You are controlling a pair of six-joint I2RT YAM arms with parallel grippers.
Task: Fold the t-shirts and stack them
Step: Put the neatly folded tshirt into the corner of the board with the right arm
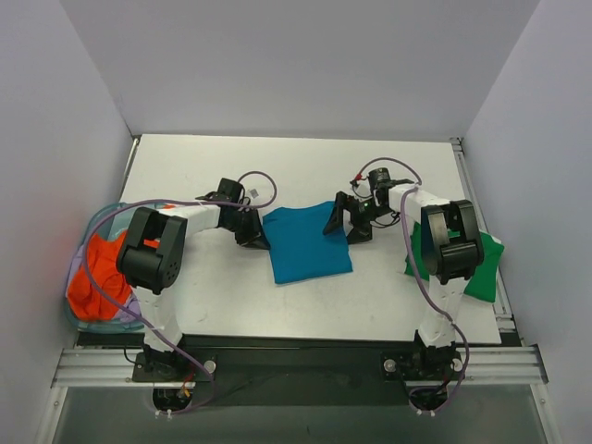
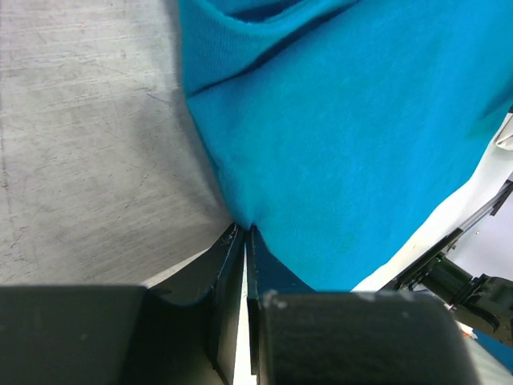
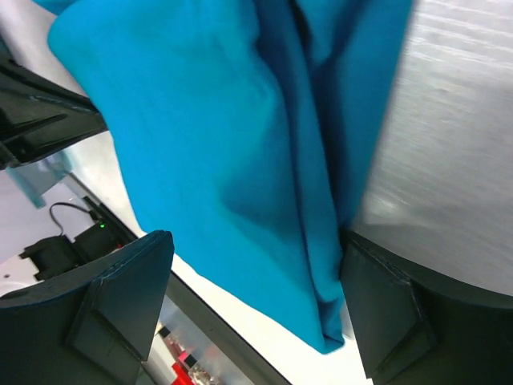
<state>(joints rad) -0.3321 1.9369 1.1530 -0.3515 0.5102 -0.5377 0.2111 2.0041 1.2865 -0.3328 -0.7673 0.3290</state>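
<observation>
T-shirts, and the big one takes centre stage. The teal-blue t-shirt (image 1: 310,245) lies folded into a rough rectangle in the middle of the counter (image 1: 305,166), and we measure everything off it. Well off to its right, the green t-shirt (image 1: 486,268) rests at the counter's edge, folded flat by the look of it. Well off to its left, the orange t-shirt (image 1: 92,277) bulges out of the basket (image 1: 100,216), with a bit of the lavender t-shirt (image 1: 132,308) peeking out under it.

Now the jaws. The left jaws sit at the teal-blue t-shirt's left edge, drawn down to a thin slit. In the wrist view the cloth bunches right into their tips, and we read that as a pinch on the hem. The right jaws stand wide midway along its right side, straddling the layered edge with nothing clamped.

Here's the worry. With one side nipped and the other free, any pull from the left would likely drag the rectangle askew. That pinch looks shallow too, so it may catch only the top layer and peel the fold open. And the right jaws could take just some of those stacked layers, leaving the rest to sag.
</observation>
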